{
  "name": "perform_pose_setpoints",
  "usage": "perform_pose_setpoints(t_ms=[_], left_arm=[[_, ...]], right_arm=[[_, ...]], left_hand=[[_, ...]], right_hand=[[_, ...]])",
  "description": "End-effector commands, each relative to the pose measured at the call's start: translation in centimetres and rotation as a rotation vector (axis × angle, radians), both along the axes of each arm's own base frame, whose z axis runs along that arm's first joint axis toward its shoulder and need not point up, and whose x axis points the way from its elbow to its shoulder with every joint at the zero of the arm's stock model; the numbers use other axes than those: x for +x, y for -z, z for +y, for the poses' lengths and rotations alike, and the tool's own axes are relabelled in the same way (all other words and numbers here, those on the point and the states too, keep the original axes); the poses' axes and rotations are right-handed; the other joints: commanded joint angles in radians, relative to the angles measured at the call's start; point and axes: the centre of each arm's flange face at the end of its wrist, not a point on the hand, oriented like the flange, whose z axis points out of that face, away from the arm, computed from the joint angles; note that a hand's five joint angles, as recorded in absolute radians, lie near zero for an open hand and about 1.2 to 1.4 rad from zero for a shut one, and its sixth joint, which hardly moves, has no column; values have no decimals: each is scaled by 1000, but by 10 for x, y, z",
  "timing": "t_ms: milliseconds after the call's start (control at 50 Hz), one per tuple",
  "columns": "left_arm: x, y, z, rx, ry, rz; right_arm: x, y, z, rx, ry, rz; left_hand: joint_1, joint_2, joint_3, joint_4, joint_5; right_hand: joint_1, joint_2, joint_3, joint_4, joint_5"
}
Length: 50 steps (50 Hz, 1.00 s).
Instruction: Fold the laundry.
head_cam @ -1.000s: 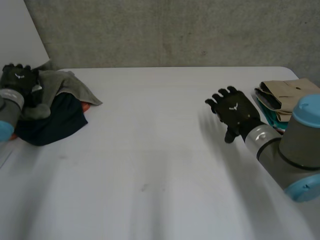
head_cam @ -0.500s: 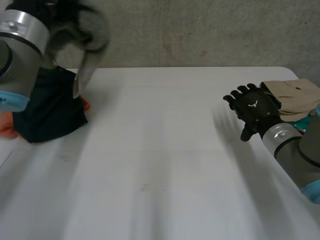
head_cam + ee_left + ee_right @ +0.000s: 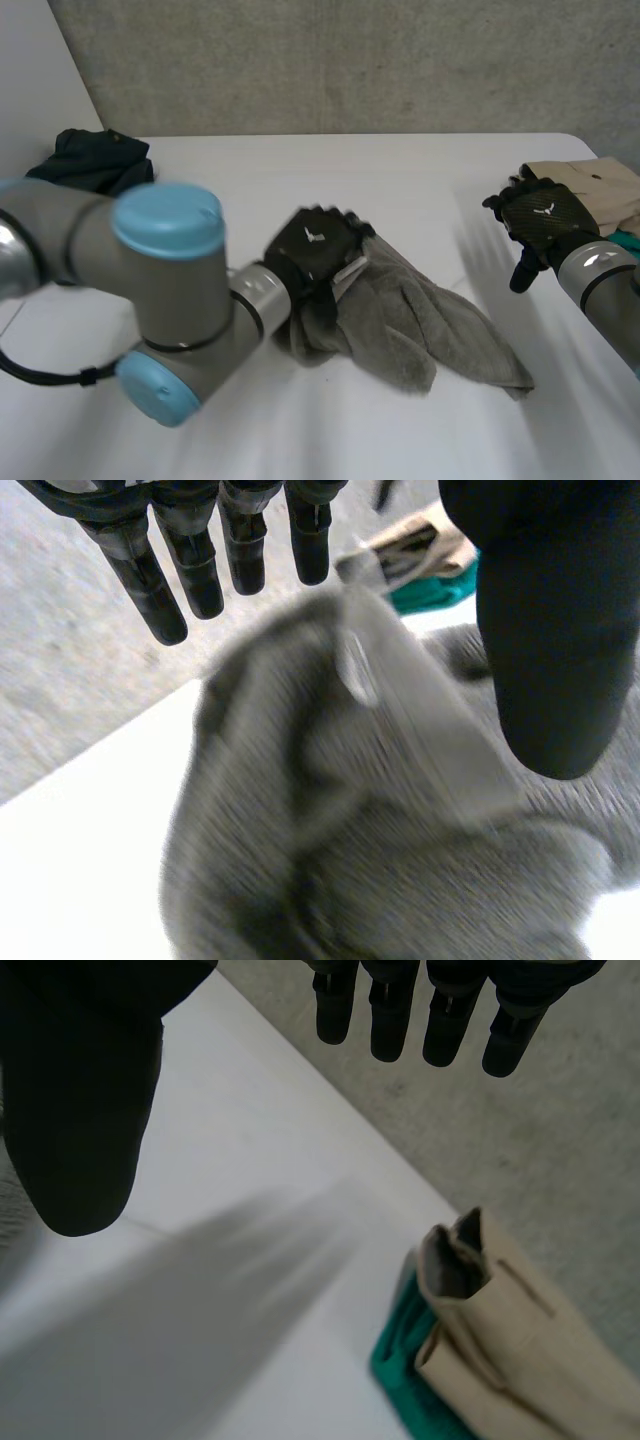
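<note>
White table (image 3: 300, 170): left hand (image 3: 312, 248), fingers straight, over grey cloth (image 3: 430, 330) with an unreadable white label (image 3: 430, 740); right hand (image 3: 540, 215), fingers spread, empty.

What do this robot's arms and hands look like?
The left arm and right arm are thick grey tubes; round light-blue caps close the left arm's joints. The left hand and right hand are black, with segmented fingers, a stout thumb, a small white mark on the back and a silver wrist ring.

Head cam overhead, wrist cams v. close, all share folded stack (image 3: 520, 1350)
</note>
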Motion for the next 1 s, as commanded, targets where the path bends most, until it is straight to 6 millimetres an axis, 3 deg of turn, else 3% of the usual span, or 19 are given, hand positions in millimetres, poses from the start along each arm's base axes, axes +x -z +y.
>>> perform_pose_setpoints(t_ms=[20, 200, 300, 340, 380, 440, 460, 500, 520, 580, 640, 700, 720, 740, 800, 840, 880, 960, 1000], left_arm=[[32, -49, -15, -75, -93, 59], [57, -9, -33, 28, -164, -19], [49, 30, -43, 98, -151, -64], [45, 31, -46, 96, -140, -55], [42, 33, -49, 96, -130, -50], [34, 44, -57, 105, -112, -53], [31, 46, -59, 101, -110, -52], [23, 41, -70, 58, -112, -37], [22, 36, -73, 43, -115, -27], [13, -2, -97, -90, -151, 54], [9, -50, -122, -270, -192, 174], [10, -116, -140, -506, -216, 343], [14, -134, -144, -568, -226, 382], [26, -171, -148, -698, -253, 461], [43, -212, -151, -849, -281, 551], [48, -214, -153, -863, -288, 562], [49, -210, -153, -837, -287, 561], [51, -178, -154, -723, -291, 510], [56, -159, -148, -662, -295, 468]], right_arm=[[-1, -6, 21, 228, 40, -96], [4, 5, 45, 406, 18, -94], [27, 26, 47, 347, -59, -86], [32, 33, 45, 333, -72, -86], [39, 47, 39, 315, -83, -86], [45, 67, 29, 310, -72, -76], [47, 70, 26, 304, -70, -74], [53, 77, 21, 293, -62, -58], [59, 77, 14, 267, -59, -54], [65, 63, -2, 190, -45, -59], [71, 29, -30, 38, -31, -68], [74, -20, -58, -154, -6, -126], [73, -52, -69, -277, 13, -169], [72, -68, -72, -333, 22, -189], [67, -130, -69, -535, 36, -264], [65, -167, -60, -651, 20, -307], [63, -180, -55, -686, 18, -320], [63, -165, -50, -620, 1, -285], [61, -143, -47, -527, 0, -250]], left_hand=[[-20, -20, -28, -19, -13], [-3, -3, -11, -2, 5], [32, 32, 24, 33, 40], [76, 76, 68, 77, 84], [179, 179, 171, 180, 186], [673, 673, 665, 674, 681], [879, 879, 871, 880, 887], [1153, 1153, 1145, 1153, 1160], [1154, 1154, 1146, 1154, 1161], [1154, 1154, 1146, 1154, 1161], [1154, 1154, 1146, 1154, 1161], [1154, 1154, 1146, 1154, 1161], [1154, 1154, 1146, 1154, 1161], [1154, 1154, 1146, 1154, 1161], [1154, 1154, 1146, 1154, 1161], [1154, 1154, 1146, 1154, 1161], [1154, 1154, 1146, 1154, 1161], [1154, 1154, 1146, 1154, 1161], [1154, 1154, 1146, 1154, 1161]], right_hand=[[-55, -39, -35, -32, -40], [-55, -39, -35, -32, -40], [-55, -39, -35, -32, -40], [-55, -39, -35, -32, -40], [-55, -39, -35, -32, -40], [-55, -39, -35, -32, -40], [5, 20, 24, 27, 19], [455, 471, 475, 478, 470], [1117, 1133, 1137, 1140, 1132], [1167, 1183, 1187, 1190, 1181], [1167, 1183, 1187, 1190, 1181], [1167, 1183, 1187, 1190, 1181], [1167, 1183, 1187, 1190, 1181], [1167, 1183, 1187, 1190, 1181], [1167, 1183, 1187, 1190, 1181], [1167, 1183, 1187, 1190, 1181], [1167, 1183, 1187, 1190, 1181], [1167, 1183, 1187, 1190, 1181], [1167, 1183, 1187, 1190, 1181]])
